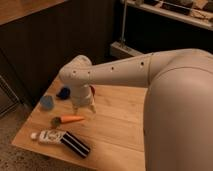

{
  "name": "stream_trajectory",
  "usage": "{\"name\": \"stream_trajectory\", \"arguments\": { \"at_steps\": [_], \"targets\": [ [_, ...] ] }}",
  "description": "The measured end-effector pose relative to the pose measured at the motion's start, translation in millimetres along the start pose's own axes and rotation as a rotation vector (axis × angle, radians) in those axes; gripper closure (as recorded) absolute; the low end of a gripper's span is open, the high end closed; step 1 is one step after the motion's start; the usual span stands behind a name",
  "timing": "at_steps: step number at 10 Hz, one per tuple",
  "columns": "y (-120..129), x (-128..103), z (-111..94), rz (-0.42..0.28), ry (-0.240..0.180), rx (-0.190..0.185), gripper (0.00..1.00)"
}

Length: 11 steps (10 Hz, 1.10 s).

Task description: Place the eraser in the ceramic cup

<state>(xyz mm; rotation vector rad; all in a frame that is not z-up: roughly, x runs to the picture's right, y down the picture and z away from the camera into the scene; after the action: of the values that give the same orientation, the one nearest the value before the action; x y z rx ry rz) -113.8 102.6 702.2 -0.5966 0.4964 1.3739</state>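
Below the carrot, eraser (75,144): lies flat on the wooden table (120,125), close to its near edge, apart from the carrot (72,119).
Eraser, look: long black rectangular block; thin pale stripes run along its length; upper face slightly lighter than the side that shows.
Eraser, long axis: diagonal in the picture, from upper left to lower right; upper-left end sits nearer the carrot, lower-right end points toward the table's near edge.
Eraser, neighbour: upper-left end meets the end of a white labelled tube (47,136), which lies roughly crosswise, below and left of the carrot; whether the two actually touch cannot be told.
Ceramic cup (46,102): small, round, light blue, upright; up and left of the carrot, well apart from the eraser.
Gripper (84,107): hangs high above the table, beyond and to the right of the carrot, tips pointing down, on the end of the white arm (115,72).
Fingers: spread apart, nothing between them; not touching the carrot.
Dark blue lumpy object (63,92): beyond the carrot, right of the cup.
Orange-red bowl (91,90): beyond the carrot, mostly hidden behind the gripper.
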Motion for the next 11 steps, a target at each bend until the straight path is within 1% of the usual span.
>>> {"name": "stream_trajectory", "arguments": {
  "at_steps": [2,3,4,5,6,7,8,9,10,11],
  "targets": [
    [15.7,12.6,-0.7,-0.186,-0.001,-0.006,0.35],
    [18.1,18.7,-1.6,-0.24,-0.003,-0.01,0.35],
    [22.5,39.6,-2.8,-0.382,-0.008,-0.02,0.35],
    [25.5,51.7,-3.3,-0.45,-0.011,-0.025,0.35],
    [26.2,71.2,-3.0,-0.528,-0.009,-0.029,0.35],
    [27.5,102.5,-0.3,-0.607,0.0,-0.037,0.35],
    [29.1,119.6,5.8,-0.638,0.016,-0.033,0.35],
    [31.7,128.9,13.3,-0.65,0.033,-0.021,0.35],
    [37.1,135.5,23.5,-0.674,0.049,0.002,0.35],
    [42.3,138.7,31.7,-0.687,0.062,0.016,0.35]
  ]
}}
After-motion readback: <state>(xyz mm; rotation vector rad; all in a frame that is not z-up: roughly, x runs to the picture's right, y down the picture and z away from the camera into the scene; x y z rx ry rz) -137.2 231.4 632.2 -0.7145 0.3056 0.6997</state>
